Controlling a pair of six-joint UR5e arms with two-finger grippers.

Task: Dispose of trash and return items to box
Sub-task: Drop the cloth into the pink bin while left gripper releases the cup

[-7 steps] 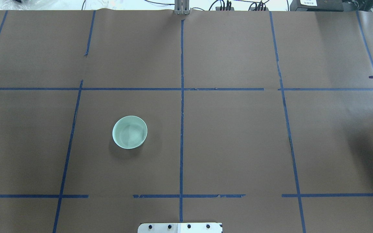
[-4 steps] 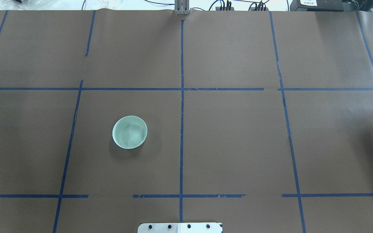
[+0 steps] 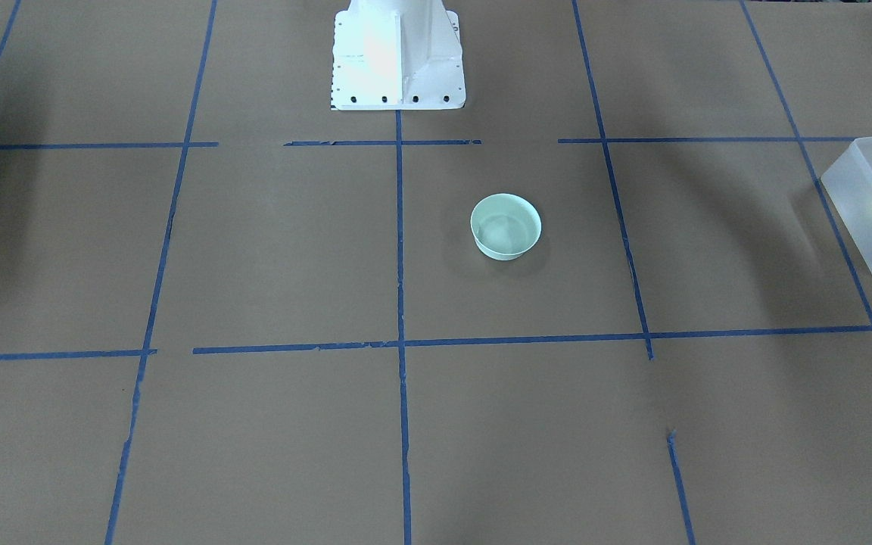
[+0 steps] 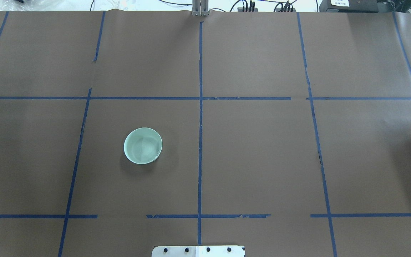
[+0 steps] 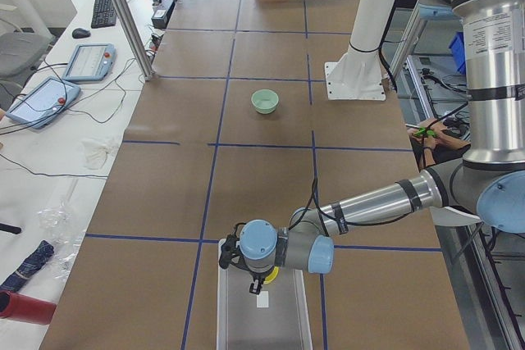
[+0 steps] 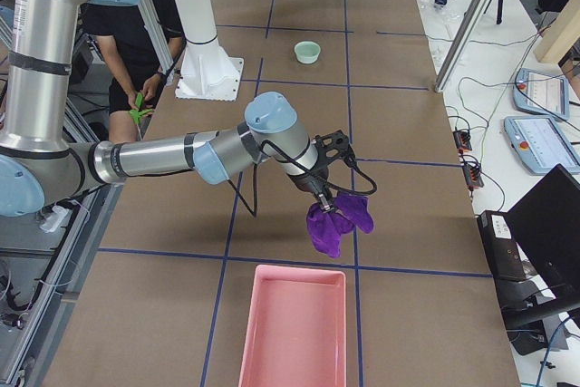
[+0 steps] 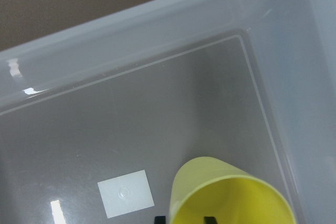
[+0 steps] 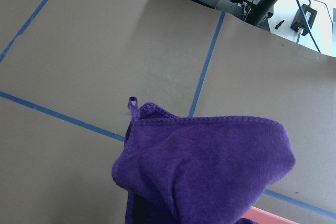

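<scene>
The mint-green bowl stands upright and alone on the brown table, left of the centre line; it also shows in the front view. The frosted box sits at the table's left end. My left gripper is inside the box, opening at the rim of the yellow cup, just above the floor. My right gripper is shut on a purple cloth that hangs above the table, just short of the pink bin. The cloth hides the right fingers.
The robot's white base stands at the near table edge. Blue tape lines grid the brown paper. A white label lies on the box floor. Tablets, cables and a metal post are along the far side.
One second ago the tip of the purple cloth showed at the overhead view's right edge; it has moved out of that view. The bowl has not moved.
</scene>
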